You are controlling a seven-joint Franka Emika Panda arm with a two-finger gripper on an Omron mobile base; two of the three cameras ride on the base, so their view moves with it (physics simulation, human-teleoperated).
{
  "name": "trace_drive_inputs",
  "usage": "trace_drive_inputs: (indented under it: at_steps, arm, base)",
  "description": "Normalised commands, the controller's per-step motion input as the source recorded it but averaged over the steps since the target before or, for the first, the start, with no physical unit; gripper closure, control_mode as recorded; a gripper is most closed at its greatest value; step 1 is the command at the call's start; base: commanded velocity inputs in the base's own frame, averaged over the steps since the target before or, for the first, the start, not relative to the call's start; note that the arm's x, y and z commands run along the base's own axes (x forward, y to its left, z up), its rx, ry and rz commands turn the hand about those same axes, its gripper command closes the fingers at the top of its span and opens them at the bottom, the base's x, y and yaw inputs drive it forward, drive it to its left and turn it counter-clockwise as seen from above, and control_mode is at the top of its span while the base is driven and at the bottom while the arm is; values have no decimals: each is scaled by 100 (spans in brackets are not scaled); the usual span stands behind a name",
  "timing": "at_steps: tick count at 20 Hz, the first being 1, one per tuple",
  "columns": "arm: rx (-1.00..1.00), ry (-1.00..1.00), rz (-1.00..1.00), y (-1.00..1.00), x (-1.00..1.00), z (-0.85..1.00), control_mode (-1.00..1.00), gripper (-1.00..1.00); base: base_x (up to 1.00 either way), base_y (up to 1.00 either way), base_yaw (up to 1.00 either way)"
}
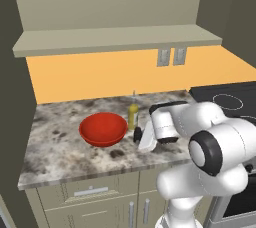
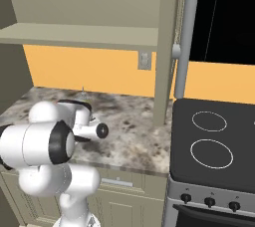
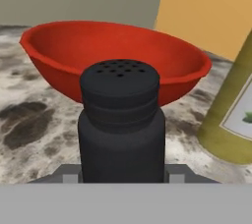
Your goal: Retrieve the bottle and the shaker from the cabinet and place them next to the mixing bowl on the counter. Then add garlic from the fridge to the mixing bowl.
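The shaker (image 3: pixel 121 125) is standing out as a matte black cylinder with a ribbed shoulder and a narrower cap whose flat top is showing a spread of small holes. It is sitting upright right in front of the hand camera, and the end effector (image 3: pixel 121 179) is clamped on its lower body; the finger tips themselves are lying behind the shaker and are hard to make out, with just small grey blocks peeking out at either side of its base.

Behind the shaker, the mixing bowl (image 3: pixel 115 51) is showing as a round, shallow, glossy red form with a thin flared rim, resting on the tabletop (image 3: pixel 29 120), whose surface is looking like marble mottled in grey, white and brown. To the right of the shaker, the bottle (image 3: pixel 231 120) is being cut off by the picture edge: just its rounded yellow lower body and a corner of a pale label with a green mark are showing.

In the left base view the shaker (image 1: pixel 137 134) is appearing as a small dark shape just right of the mixing bowl (image 1: pixel 103 128) and low in front of the bottle (image 1: pixel 133 114), whose slim yellow body and thin clear neck are standing upright. The white wrist is covering part of the shaker there, so whether its base is touching the tabletop (image 1: pixel 55 147) cannot be told.
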Motion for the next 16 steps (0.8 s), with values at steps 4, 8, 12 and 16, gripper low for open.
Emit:
trace_drive_inputs:
  at_steps: [4, 8, 12, 16]
  arm:
    - [8, 0, -1, 0, 1, -24, -100, 100]
    - [4, 0, -1, 0, 3, -13, -100, 100]
    - [1, 0, 0, 0, 16, -3, -100, 100]
    - [0, 0, 0, 0, 22, 0, -100, 100]
  base:
    - [0, 0, 0]
    - [0, 0, 0]
    - [0, 0, 0]
    - [0, 0, 0]
